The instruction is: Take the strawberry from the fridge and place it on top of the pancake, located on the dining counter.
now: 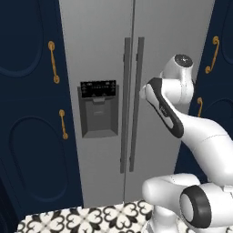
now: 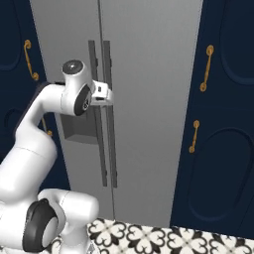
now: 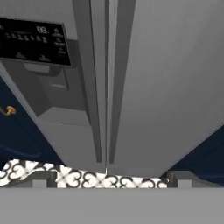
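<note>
The fridge (image 1: 136, 54) is standing shut, filling the middle of both base views, with navy cabinets (image 1: 27, 113) carrying gold handles (image 1: 53, 61) on either side of it. Its two long dark-grey handles (image 1: 133, 104) are running down side by side along the seam between the doors, and the black-panelled dispenser recess (image 1: 98, 109) is sitting in the left door.

The white arm is reaching up toward the fridge front, and its hand is hanging just before the pair of handles at about their upper part. In the right base view the tool (image 2: 110, 94) is pointing at the handles (image 2: 106, 114), very close to them; whether it is touching them cannot be told. In the hand view the two finger tips (image 3: 47, 178) are showing far apart at the bottom corners, so the tool is standing released, with nothing between its jaws. That view is looking down along the doors, with the two handles (image 3: 103, 87) in the middle, the dispenser's black panel (image 3: 33, 41) at upper left and the patterned black-and-white floor tiles (image 3: 78, 177) below.

With the doors closed, the fridge interior is hidden.
</note>
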You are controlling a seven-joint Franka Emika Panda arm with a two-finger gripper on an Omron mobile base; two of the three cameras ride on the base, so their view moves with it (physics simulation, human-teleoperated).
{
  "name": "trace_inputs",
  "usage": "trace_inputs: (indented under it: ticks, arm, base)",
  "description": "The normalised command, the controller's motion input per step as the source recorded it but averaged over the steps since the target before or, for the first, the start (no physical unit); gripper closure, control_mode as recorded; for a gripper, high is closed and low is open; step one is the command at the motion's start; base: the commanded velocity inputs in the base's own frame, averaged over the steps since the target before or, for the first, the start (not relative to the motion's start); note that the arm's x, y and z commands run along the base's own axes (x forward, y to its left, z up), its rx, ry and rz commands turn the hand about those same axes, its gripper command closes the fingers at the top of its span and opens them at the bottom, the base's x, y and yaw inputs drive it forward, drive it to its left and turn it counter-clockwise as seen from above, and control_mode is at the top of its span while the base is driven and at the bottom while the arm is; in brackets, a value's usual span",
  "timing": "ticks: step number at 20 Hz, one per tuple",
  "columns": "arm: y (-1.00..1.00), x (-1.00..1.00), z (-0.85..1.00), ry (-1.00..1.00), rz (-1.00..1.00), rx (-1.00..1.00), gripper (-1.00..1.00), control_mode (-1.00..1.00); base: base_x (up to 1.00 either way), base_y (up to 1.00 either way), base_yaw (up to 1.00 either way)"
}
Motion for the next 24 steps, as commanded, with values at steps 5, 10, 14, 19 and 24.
trace_inputs:
  ticks: [5, 10, 14, 19, 24]
  arm:
    - [0.06, 0.57, 0.00, -0.10, -0.02, 0.00, -1.00, -1.00]
    - [0.07, 0.60, 0.00, -0.08, 0.00, 0.00, -1.00, -1.00]
    - [-0.03, 0.49, 0.00, -0.01, 0.00, 0.00, -1.00, -1.00]
    - [-0.04, 0.57, 0.00, -0.02, 0.00, 0.03, -1.00, -1.00]
    - [0.00, 0.51, 0.00, -0.07, 0.00, 0.00, -1.00, -1.00]
  base:
    - [0.00, 0.00, 0.00]
    - [0.00, 0.00, 0.00]
    - [0.00, 0.00, 0.00]
    - [0.00, 0.00, 0.00]
    - [0.00, 0.00, 0.00]
